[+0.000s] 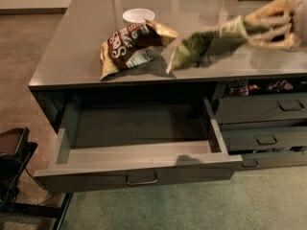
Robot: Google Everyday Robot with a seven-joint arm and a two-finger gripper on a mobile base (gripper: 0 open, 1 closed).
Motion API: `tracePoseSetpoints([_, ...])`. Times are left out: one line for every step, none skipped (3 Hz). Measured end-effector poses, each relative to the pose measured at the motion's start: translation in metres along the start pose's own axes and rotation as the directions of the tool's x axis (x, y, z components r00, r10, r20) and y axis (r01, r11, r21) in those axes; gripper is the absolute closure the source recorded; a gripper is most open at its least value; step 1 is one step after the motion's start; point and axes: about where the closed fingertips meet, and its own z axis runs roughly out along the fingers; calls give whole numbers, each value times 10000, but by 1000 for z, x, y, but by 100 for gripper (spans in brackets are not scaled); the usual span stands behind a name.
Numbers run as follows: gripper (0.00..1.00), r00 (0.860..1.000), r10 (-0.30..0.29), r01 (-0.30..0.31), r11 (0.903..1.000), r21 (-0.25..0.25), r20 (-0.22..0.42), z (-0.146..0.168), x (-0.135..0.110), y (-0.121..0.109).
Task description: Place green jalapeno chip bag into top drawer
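Observation:
The green jalapeno chip bag hangs in the air over the right part of the countertop, motion-blurred, held at its right end by my gripper, which reaches in from the upper right. The fingers are closed on the bag. The top drawer stands pulled wide open below the counter's front edge, its inside bare, its metal bar handle at the front. The bag is above and to the right of the drawer opening.
A larger brown-and-gold chip bag lies on the grey countertop beside a white bowl. Narrower stacked drawers sit at the right. A dark chair or base part stands at the left on the carpet.

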Motion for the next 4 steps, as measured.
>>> tracePoseSetpoints([100, 9950, 465, -527, 9962, -687, -886, 21, 31, 55])
tracePoseSetpoints([100, 9833, 794, -1000, 9875, -1218, -1638, 41, 52, 109])
tracePoseSetpoints([100, 9733, 1329, -1652, 9717, -1687, -1874, 55, 59, 160])
tracePoseSetpoints([100, 9731, 1404, -1741, 9674, -1839, -1824, 60, 59, 169])
